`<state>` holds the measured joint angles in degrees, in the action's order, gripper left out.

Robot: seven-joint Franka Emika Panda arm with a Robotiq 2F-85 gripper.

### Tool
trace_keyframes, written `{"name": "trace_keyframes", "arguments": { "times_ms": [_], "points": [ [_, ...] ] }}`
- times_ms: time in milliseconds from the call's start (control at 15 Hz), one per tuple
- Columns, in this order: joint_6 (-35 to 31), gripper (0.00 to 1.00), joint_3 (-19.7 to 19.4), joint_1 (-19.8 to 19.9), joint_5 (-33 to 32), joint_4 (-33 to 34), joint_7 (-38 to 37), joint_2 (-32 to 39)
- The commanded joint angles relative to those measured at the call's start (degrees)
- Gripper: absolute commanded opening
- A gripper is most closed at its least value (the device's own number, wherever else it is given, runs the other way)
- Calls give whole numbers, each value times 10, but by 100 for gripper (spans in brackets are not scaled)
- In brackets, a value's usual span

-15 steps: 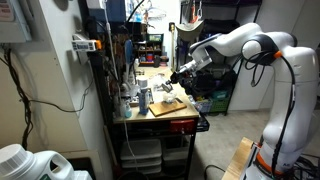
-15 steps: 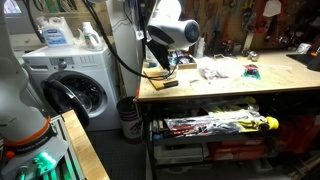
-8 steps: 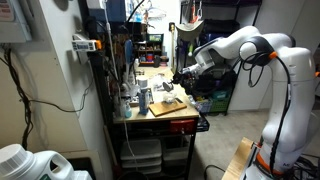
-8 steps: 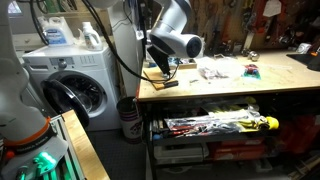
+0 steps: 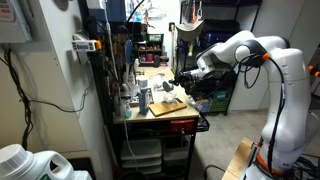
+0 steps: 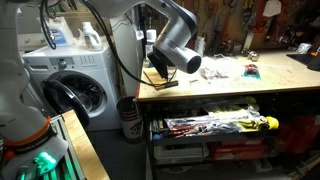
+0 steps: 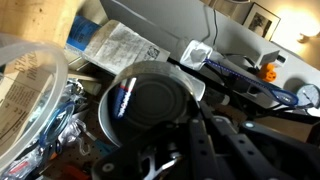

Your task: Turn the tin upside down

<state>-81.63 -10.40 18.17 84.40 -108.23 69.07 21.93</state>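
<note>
In an exterior view: fingers (image 5: 182,76) up above the table (image 5: 165,108), grip too small to read. In an exterior view: same fingers low beside the grey wrist, over the table's near end. In the wrist view: pinched narrow on the edge of the tin (image 7: 150,105), held clear of the table, dark round opening toward the camera, papers (image 7: 125,50) and a clear plastic tub (image 7: 30,90) behind.

No text is coming through clearly enough to read. In the wrist view, the open round silvery-grey metal tin (image 7: 152,108) is showing a blue, white and red marker pen inside it. The white printed paper sheet (image 7: 124,48) behind it is carrying print too fine to read.
</note>
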Motion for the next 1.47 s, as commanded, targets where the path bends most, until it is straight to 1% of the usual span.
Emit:
{"name": "trace_keyframes", "arguments": {
  "times_ms": [0, 200, 333, 400, 467, 533, 667, 800, 1133, 1400],
  "points": [
    [39, 1, -4, 8, 47, 1, 29, 22],
    [47, 1, -10, 8, 68, 0, 25, 33],
    [79, 1, -10, 15, 79, 4, 31, 45],
    [69, 1, -14, 11, 78, 1, 28, 45],
    [86, 1, -13, 16, 86, 2, 30, 51],
    [82, 1, -16, 14, 83, 2, 29, 52],
    [102, 1, -15, 18, 94, 4, 29, 60],
    [121, 1, -14, 21, 115, 3, 30, 67],
    [108, 1, -21, 6, 103, 7, 21, 69],
    [118, 1, -18, -1, 95, 8, 2, 62]
  ]
}}
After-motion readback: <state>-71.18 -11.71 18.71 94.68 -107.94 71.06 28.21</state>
